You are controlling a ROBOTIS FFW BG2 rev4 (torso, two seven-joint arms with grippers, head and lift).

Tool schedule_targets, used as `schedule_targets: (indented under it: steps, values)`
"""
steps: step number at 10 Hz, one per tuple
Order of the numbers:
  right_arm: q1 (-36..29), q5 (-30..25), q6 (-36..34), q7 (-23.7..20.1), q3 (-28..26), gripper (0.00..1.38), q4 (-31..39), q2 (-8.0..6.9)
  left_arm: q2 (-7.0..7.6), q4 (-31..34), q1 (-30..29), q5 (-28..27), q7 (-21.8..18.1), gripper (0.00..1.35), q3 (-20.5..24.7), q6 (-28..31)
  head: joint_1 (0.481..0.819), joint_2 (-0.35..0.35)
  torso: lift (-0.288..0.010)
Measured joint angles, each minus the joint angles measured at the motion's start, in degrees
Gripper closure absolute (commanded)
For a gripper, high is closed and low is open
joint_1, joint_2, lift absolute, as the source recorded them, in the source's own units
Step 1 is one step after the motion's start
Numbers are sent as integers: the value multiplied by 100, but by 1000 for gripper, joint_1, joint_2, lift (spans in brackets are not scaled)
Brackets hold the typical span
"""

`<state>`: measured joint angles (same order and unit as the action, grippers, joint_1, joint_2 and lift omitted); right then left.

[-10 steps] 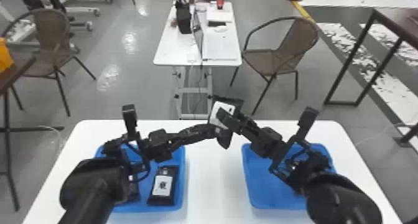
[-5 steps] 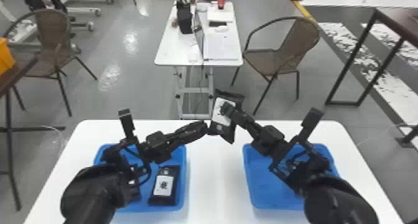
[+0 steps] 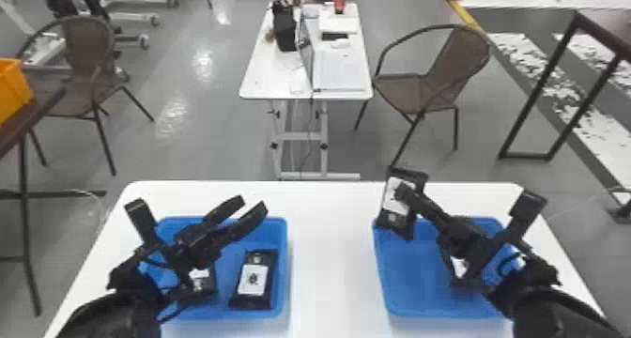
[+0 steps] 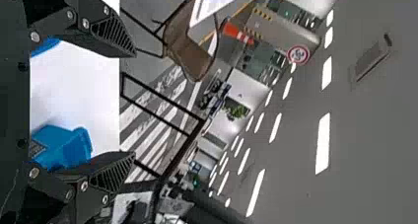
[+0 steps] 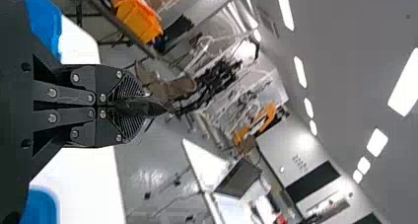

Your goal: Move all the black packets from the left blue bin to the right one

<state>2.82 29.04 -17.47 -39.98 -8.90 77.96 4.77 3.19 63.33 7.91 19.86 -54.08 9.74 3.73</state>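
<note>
1. Two black packets lie in the left blue bin (image 3: 284, 266): one packet (image 3: 252, 280) by the bin's right edge, its white label up, the other packet (image 3: 202, 283) left of it, partly hidden by the left arm.
2. One more black packet (image 3: 396, 208) is in the right gripper (image 3: 403, 191), raised at the far left corner of the right blue bin (image 3: 403, 276). It is tilted, with its white label showing, and its upper end overlaps the desk's far edge in the head view.
3. The right gripper's fingers are closed on this packet; the right wrist view shows them pressed together around its thin dark edge.
4. The left gripper (image 3: 253, 203) is empty, its fingers spread well apart in the left wrist view. In the head view it points inward over the far part of the left bin.
5. Under the right arm, in the right bin, a dark thing with a white patch (image 3: 459, 268) shows in part; it looks like another packet.
6. Both bins sit on the white desk (image 3: 335, 266), well apart. Beyond the desk's far edge stand a white table (image 3: 272, 81) and two brown chairs (image 3: 455, 55).
</note>
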Motion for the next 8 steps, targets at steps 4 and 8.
schedule_targets:
  steps: [4, 8]
  values:
    - [602, -263, -472, 12, -286, 1217, -1793, 401, -19, 399, -491, 162, 350, 282, 560, 15, 695, -18, 0]
    - [789, -1617, -838, 281, -615, 148, -1688, 427, -20, 673, -543, -299, 671, 288, 560, 454, 695, -62, 0]
